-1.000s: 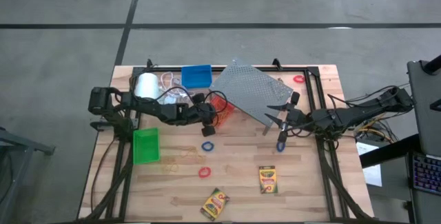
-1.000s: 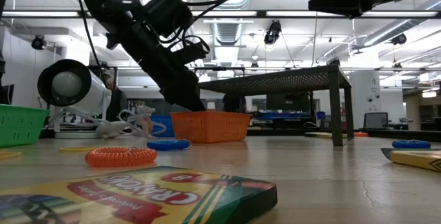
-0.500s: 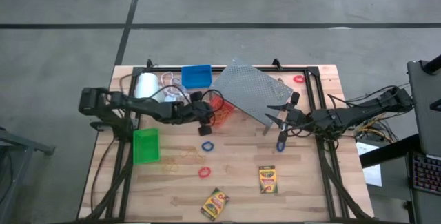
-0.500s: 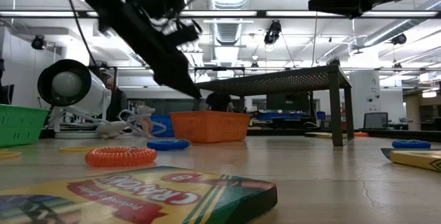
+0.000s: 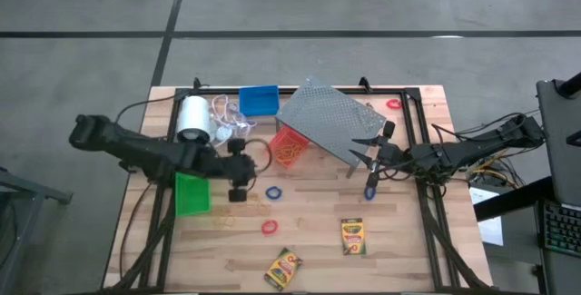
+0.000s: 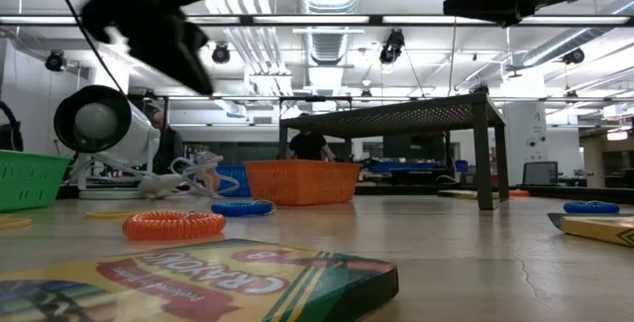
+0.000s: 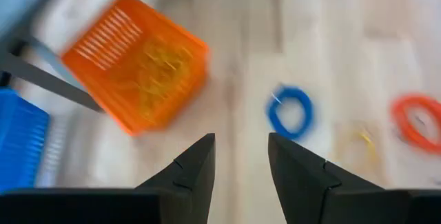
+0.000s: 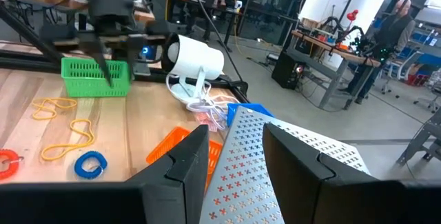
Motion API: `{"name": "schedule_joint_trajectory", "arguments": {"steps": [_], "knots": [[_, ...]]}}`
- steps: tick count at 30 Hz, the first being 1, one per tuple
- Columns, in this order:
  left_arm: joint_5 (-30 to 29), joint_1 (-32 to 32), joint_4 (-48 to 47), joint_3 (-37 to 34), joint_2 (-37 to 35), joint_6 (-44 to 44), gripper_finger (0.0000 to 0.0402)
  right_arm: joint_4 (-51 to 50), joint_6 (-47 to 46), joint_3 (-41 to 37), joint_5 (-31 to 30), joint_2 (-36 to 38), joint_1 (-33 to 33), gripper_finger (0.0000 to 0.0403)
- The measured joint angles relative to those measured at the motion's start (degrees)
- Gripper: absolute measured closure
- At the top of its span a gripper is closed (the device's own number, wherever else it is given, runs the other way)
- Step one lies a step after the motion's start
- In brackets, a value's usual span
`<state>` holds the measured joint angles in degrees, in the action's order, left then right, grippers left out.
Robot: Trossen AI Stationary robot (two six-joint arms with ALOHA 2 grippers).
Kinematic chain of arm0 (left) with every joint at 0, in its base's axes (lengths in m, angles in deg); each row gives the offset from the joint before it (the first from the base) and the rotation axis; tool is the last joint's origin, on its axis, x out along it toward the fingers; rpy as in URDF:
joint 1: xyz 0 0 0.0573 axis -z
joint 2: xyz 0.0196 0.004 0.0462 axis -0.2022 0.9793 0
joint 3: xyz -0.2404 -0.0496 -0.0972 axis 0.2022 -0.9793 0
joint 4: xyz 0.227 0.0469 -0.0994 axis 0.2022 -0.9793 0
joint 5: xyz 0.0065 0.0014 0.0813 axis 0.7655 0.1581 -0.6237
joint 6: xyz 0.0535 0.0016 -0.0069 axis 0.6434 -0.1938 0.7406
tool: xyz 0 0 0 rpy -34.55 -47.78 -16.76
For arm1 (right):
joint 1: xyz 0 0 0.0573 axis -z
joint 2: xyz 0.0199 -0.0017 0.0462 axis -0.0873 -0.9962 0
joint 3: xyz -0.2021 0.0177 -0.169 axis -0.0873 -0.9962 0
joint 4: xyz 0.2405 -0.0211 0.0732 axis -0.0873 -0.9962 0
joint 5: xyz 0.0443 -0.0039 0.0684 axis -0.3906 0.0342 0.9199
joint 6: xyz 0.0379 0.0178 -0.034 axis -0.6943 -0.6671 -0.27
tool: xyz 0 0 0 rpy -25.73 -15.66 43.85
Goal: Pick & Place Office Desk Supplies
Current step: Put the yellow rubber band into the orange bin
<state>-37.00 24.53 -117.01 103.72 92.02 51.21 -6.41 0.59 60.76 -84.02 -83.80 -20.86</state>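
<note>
The left pincer (image 5: 238, 189) is held above the bench (image 5: 408, 240), just beside the green bin (image 5: 192, 192), with its fingers (image 7: 196, 172) parted by a narrow gap and nothing between them. Past those fingers, in the left wrist view, the orange bin (image 7: 138, 62), a blue ring band (image 7: 290, 111) and a red ring band (image 7: 416, 121) are seen lying on the wood, apart from one another. The blue bin (image 5: 259, 100) is found at the far edge, near the white lamp (image 5: 192, 118) with its cord.

The right pincer (image 5: 366, 161) is held at the near edge of the grey perforated rack (image 5: 329, 121), its fingers (image 8: 180, 162) likewise parted and empty; a second blue ring band (image 5: 370, 191) lies just below it. Another red ring band (image 5: 393, 103) rests near the rack's far corner.

Two crayon boxes are seen toward the front: one (image 5: 351, 237) lies straight, the other (image 5: 284, 268) lies tilted, well apart from it.
</note>
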Motion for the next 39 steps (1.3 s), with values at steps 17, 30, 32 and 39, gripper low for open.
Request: {"name": "schedule_joint_trajectory", "arguments": {"steps": [17, 30, 32, 39], "knots": [[6.4, 1.5, -5.7, 0.1, 14.1, -10.3, 0.0263, 0.0, -0.1, 0.0, 0.0, 0.0, 0.0, 0.0266], [14.6, -1.2, -3.9, 3.6, 19.4, -9.7, 0.0263, 0.0, -0.1, 0.0, 0.0, 0.0, 0.0, 0.0266], [15.1, -1.3, -3.5, 3.4, 19.4, -9.6, 0.0263, 0.0, -0.1, 0.0, 0.0, 0.0, 0.0, 0.0266], [16.2, -1.4, -2.4, 3.3, 19.4, -8.5, 0.0263, 0.0, -0.1, 0.0, 0.0, 0.0, 0.0, 0.0266]]}}
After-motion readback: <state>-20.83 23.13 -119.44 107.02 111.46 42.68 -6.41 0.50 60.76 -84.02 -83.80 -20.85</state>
